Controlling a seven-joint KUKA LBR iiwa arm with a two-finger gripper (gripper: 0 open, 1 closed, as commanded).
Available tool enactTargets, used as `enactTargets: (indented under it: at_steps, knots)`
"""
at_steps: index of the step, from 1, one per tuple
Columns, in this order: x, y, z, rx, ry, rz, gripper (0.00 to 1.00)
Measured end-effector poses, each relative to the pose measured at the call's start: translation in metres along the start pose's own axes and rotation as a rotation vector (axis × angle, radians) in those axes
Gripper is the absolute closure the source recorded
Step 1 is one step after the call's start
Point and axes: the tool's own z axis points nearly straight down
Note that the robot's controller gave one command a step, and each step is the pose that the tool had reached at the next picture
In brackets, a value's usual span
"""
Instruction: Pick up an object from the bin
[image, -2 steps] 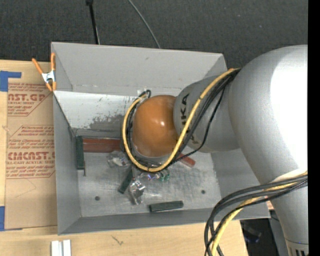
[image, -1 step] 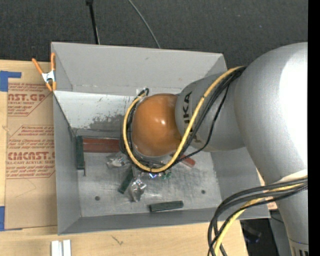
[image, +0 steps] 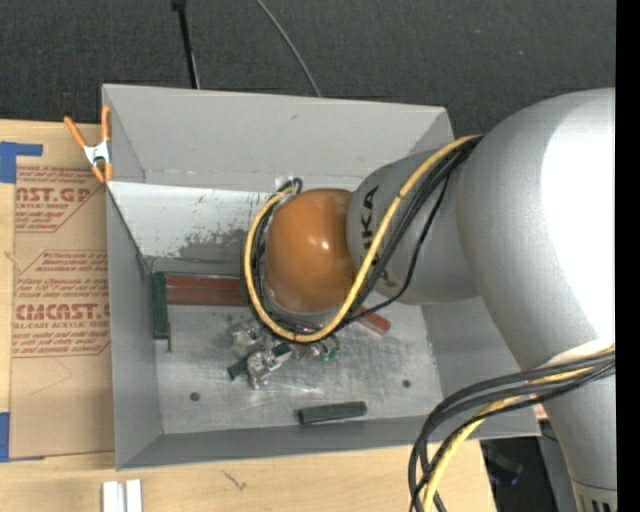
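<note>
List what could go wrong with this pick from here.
1. The gripper is down in a small heap mid-bin; it may catch several bits, or none.
2. The orange cover hides the contact, so a miss may go unseen.
3. The red bar just behind may get shoved.

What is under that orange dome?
The gripper pokes out below the orange dome, amid small loose bits. A red-brown strip goes in under it from the left; the rest there is covered.

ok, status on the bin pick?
Gripper low over mid-bin floor, grip unreadable. Target not identifiable. Red-brown bar behind, dark bar in front, both apart from it.
</note>
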Motion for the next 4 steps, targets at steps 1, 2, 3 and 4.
enactTargets:
  at_steps: [1, 2, 3, 4]
  knots:
    - [0.000, 0.000, 0.000, 0.000, 0.000, 0.000, 1.00]
    - [0.000, 0.000, -0.005, 0.000, -0.003, 0.000, 1.00]
    - [0.001, 0.001, -0.026, 0.000, -0.007, 0.000, 1.00]
    - [0.001, 0.001, -0.049, 0.001, -0.007, 0.000, 1.00]
